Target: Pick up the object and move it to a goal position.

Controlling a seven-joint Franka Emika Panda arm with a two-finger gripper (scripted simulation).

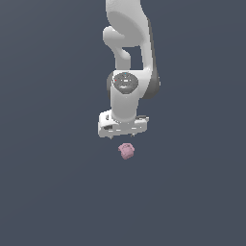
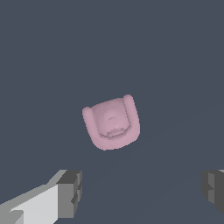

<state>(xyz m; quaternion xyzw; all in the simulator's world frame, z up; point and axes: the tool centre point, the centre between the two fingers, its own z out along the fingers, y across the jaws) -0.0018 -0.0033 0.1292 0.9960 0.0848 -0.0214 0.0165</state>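
**Tool poised above the blob, grasp not yet made**

Nearest in the wrist view are the two dark fingertips (image 2: 70, 194), set wide apart with nothing between them; the tool (image 2: 142, 192) holds nothing. Beyond them, on the bare grey surface (image 2: 39, 57), lies the object (image 2: 112, 123): a pale pink lump with two raised ridges down its sides and a rounded hump in the hollow between. It sits apart from both fingertips, and in that view it is not centred on the gap between them.

In the exterior view the tool (image 1: 123, 130) hangs from the white arm (image 1: 129, 57), pointing down, with the object (image 1: 126, 151) just beneath it and slightly toward the exterior view's right. Whether any clearance remains is hard to read from this angle, but no contact shows.

This looks like the approach step, before the pick. The next move probably calls for a small sideways correction to bring the object between the fingertips, then a straight descent and a close across the lump. Its bumpy sides may let it slip or twist under an uneven squeeze. No goal marker is visible.
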